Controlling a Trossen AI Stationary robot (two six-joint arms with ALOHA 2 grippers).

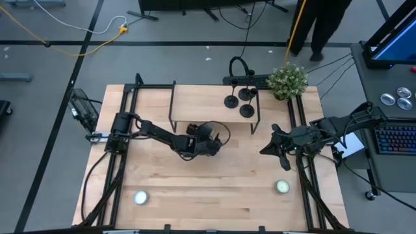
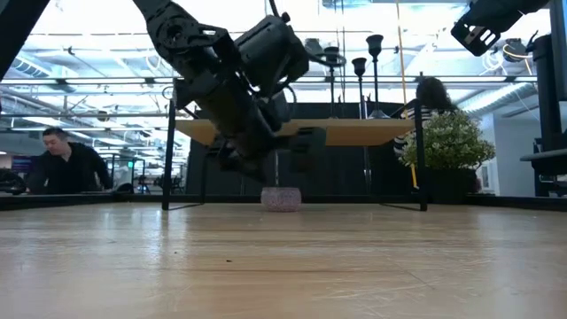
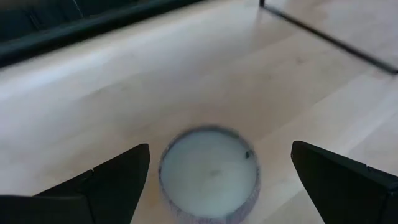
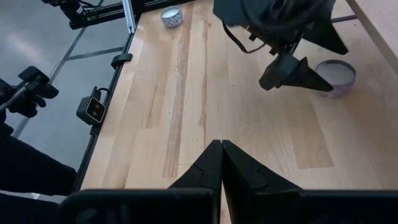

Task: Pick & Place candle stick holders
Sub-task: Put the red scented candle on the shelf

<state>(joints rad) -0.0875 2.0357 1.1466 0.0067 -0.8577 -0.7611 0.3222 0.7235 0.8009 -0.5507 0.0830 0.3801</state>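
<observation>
A robotics lab: floor cables (image 1: 78,39), a keyboard (image 1: 396,138), a person at desks (image 2: 66,164).

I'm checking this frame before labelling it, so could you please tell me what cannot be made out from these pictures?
- The candle between the open left gripper: in the high view the arm's wrist hides it, though the left wrist view shows it plainly.
- The right gripper, shut: only its fingertips show in its own wrist view.
</observation>
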